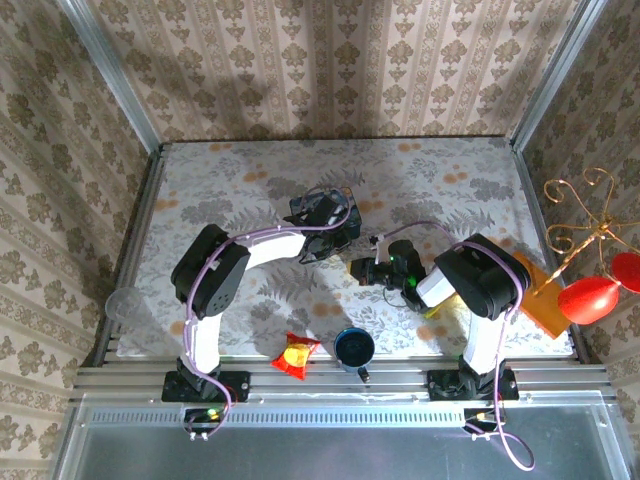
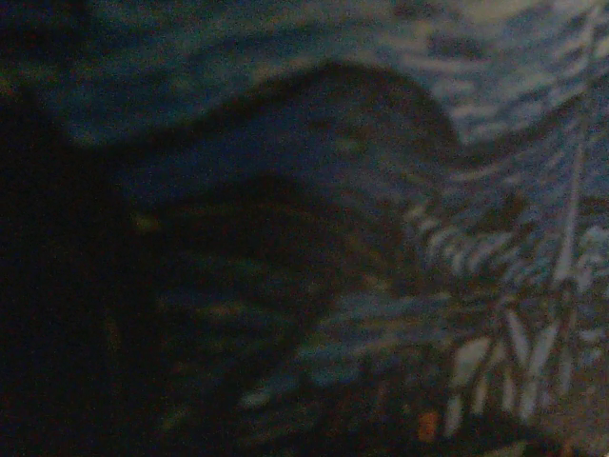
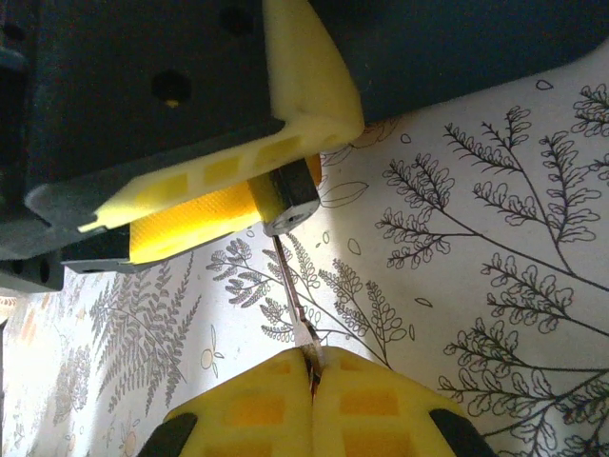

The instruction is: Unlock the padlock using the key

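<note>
I am pinching the thin, stiff key (image 3: 288,284) in my fully closed right gripper (image 3: 311,376). Its tip is meeting the tiny dark padlock (image 3: 290,195) just ahead of those fingertips. Both are probably light, slippery metal, so I am holding the key low. I cannot tell the left gripper's (image 1: 332,226) grip.

The far strip of the table (image 1: 450,170) is lying open, and so is the ground along the far half of its left edge. The middle is being blocked: the left arm (image 1: 265,248) and right arm (image 1: 470,280) are meeting there beside the blue tin (image 2: 400,171), and the key (image 3: 290,286) is bridging the gap between the right gripper (image 3: 312,362) and the padlock (image 3: 288,198). Along the near edge a snack packet (image 1: 295,355) and a dark cup (image 1: 354,347) are narrowing the lane between the arm bases. A wooden block (image 1: 548,305) carrying a wire stand is crowding the right edge
</note>
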### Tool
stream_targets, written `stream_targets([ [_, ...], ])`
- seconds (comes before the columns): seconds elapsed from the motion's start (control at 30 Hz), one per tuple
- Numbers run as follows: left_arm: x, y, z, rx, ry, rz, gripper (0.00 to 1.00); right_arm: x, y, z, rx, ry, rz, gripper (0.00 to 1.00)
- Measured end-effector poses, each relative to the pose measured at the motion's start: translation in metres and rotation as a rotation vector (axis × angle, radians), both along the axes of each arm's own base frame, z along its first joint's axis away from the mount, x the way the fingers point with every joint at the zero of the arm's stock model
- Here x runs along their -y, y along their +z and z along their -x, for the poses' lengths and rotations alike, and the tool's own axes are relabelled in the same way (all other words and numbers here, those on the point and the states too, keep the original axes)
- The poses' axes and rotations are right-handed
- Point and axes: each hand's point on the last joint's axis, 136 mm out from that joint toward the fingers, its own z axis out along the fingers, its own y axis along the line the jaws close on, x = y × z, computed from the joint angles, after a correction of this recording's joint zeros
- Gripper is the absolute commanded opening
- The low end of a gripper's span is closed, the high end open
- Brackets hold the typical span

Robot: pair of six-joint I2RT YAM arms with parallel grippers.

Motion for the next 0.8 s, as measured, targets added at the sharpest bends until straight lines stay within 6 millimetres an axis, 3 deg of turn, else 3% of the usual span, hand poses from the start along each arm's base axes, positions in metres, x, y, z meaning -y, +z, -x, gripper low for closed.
stream_targets([
  [0.4,0.000,0.017,0.000,0.020,0.005,0.035,0.06,0.001,0.001,-0.004,-0.001,-0.032,-0.011,0.00],
  [0.8,0.002,0.017,0.002,-0.006,0.010,0.066,0.06,0.004,0.002,-0.011,0.029,-0.063,-0.013,0.00],
])
